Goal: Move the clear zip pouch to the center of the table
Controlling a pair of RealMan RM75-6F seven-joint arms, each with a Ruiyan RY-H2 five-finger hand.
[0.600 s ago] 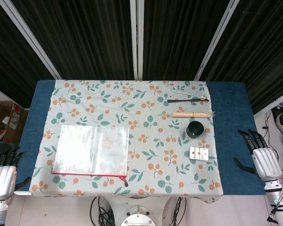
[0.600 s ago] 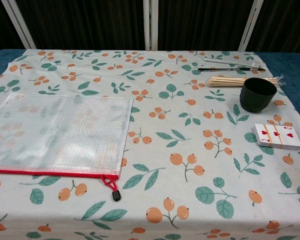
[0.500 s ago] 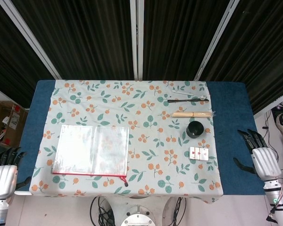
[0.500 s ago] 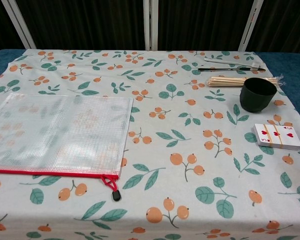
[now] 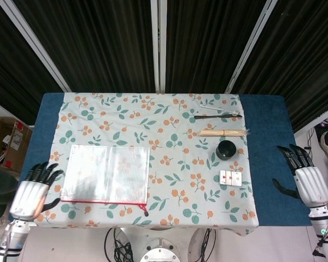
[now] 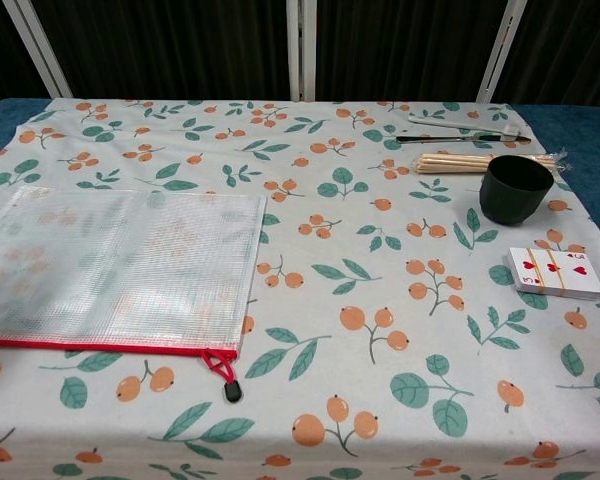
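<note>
The clear zip pouch (image 5: 106, 174) lies flat on the left half of the floral tablecloth, its red zipper edge toward the front; it fills the left of the chest view too (image 6: 115, 268). My left hand (image 5: 31, 192) hovers just left of the pouch at the table's front left edge, fingers spread and holding nothing. My right hand (image 5: 308, 180) hangs off the table's right side, fingers apart and empty. Neither hand shows in the chest view.
On the right half stand a black cup (image 5: 226, 149), a deck of playing cards (image 5: 230, 177), a bundle of wooden skewers (image 5: 223, 132) and a black-handled utensil (image 5: 217, 115). The blue table (image 5: 269, 164) shows bare beside the cloth.
My left hand has moved right, from off the front left corner to just beside the pouch. The right hand has shifted slightly. The pouch has not moved.
</note>
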